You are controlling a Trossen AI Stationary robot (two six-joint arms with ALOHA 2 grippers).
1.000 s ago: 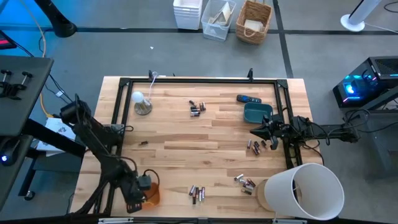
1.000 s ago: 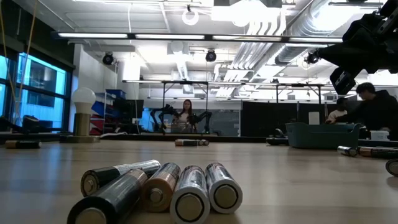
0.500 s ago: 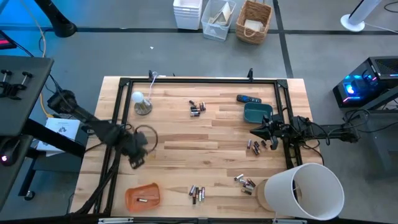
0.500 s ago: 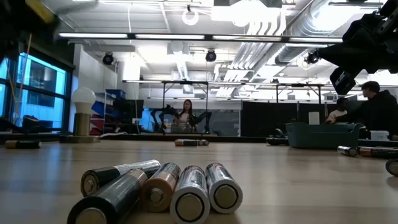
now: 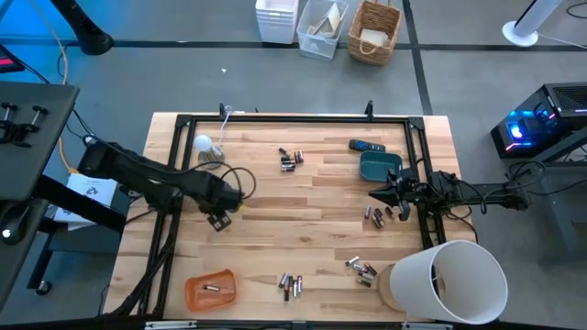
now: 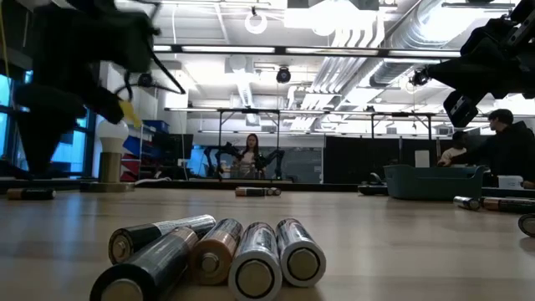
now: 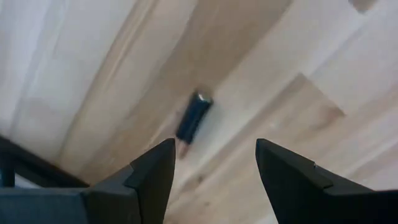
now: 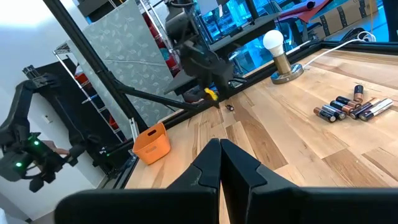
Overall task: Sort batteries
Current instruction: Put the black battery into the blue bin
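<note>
My left arm [image 5: 147, 179] is dark, matte and jointed, with a black cable looping off its wrist and a small yellow tag by the gripper. My right arm [image 5: 477, 194] is the same dark build, slim, with black cables trailing along it

robotics lab / open-plan workshop: exposed ceiling ducts [image 6: 368, 42], strip lights, other arm rigs [image 6: 251, 159] behind, people at benches [image 6: 506, 146], metal racks [image 8: 93, 118], grey floor, storage bins [image 5: 277, 20].
</note>
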